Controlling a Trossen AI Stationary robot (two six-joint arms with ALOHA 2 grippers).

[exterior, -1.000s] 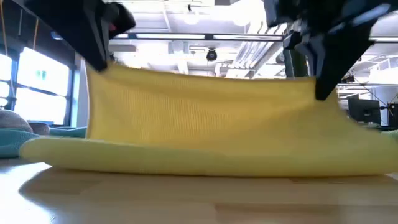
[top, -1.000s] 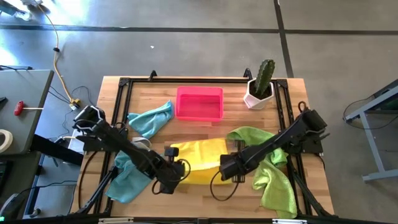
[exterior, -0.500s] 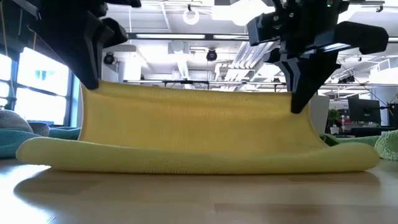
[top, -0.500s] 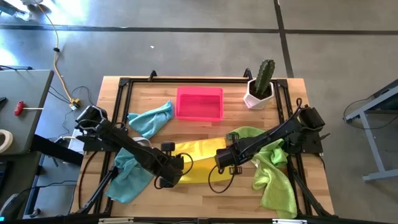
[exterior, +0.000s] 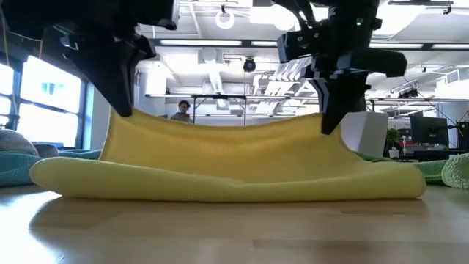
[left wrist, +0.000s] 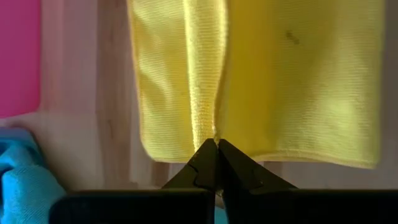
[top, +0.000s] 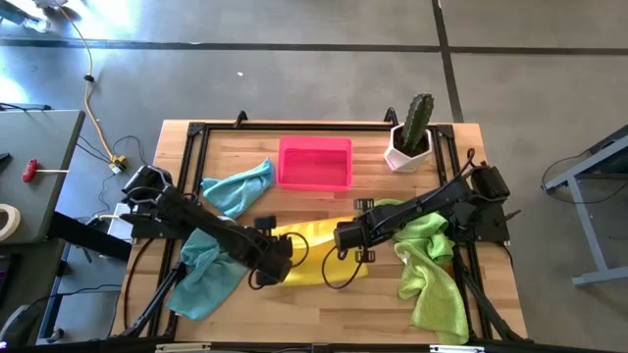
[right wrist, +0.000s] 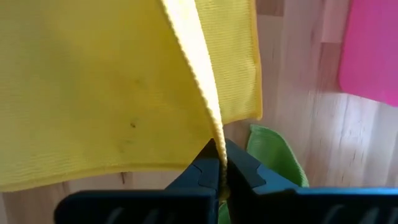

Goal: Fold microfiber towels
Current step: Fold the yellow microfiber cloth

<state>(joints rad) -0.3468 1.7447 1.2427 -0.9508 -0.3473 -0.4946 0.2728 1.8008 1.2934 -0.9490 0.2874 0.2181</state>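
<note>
A grey concrete floor (top: 294,88) surrounds the table (top: 324,309), crossed by dark seams. At the left of the high view stands a grey bench (top: 34,167) with a roll of tape (top: 8,221) and a red-handled tool (top: 29,170); a yellow cable (top: 93,93) trails across the floor nearby. At right a metal frame (top: 589,186) juts in. The low view shows a bright hall: white ceiling with lamps (exterior: 227,11), windows (exterior: 51,103) at left, monitors (exterior: 425,132) at right, a person (exterior: 181,110) far back.
</note>
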